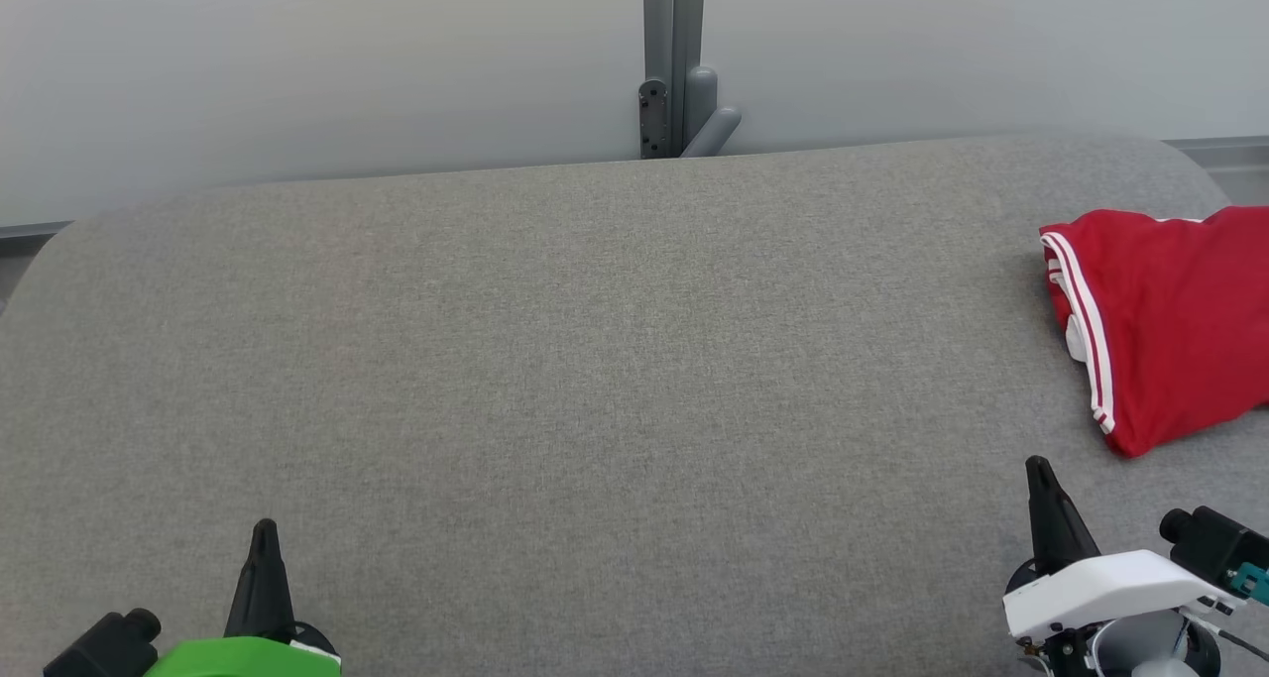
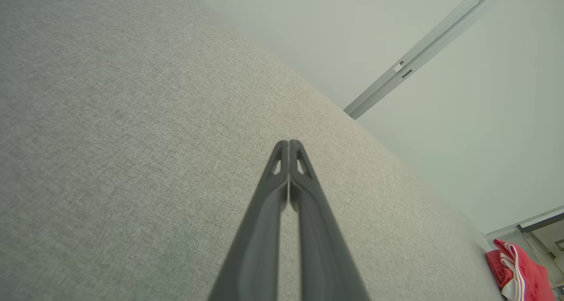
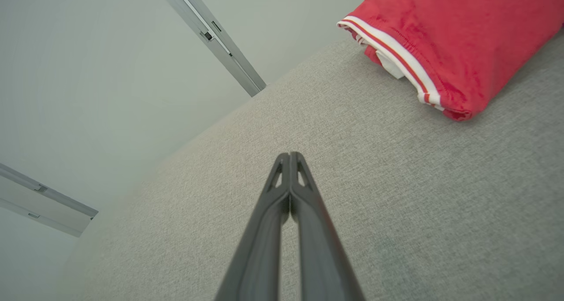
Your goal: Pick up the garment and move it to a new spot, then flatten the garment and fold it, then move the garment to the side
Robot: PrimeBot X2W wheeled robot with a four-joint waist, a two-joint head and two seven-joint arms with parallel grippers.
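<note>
Lying seemingly folded at the counter (image 1: 595,380) edge, the garment (image 1: 1170,320) looks finished with — left end effector (image 1: 264,530) and right end effector (image 1: 1037,465) sit clenched, empty.

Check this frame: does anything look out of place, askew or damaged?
Nothing stands out. The red garment lies folded near the right edge of the grey surface, apart from the shut left gripper and right gripper.

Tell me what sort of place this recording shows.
Probably a lab or test room: a wide grey fabric-covered surface, plain pale wall panels joined by a metal post, and one red garment at the surface's right.
</note>
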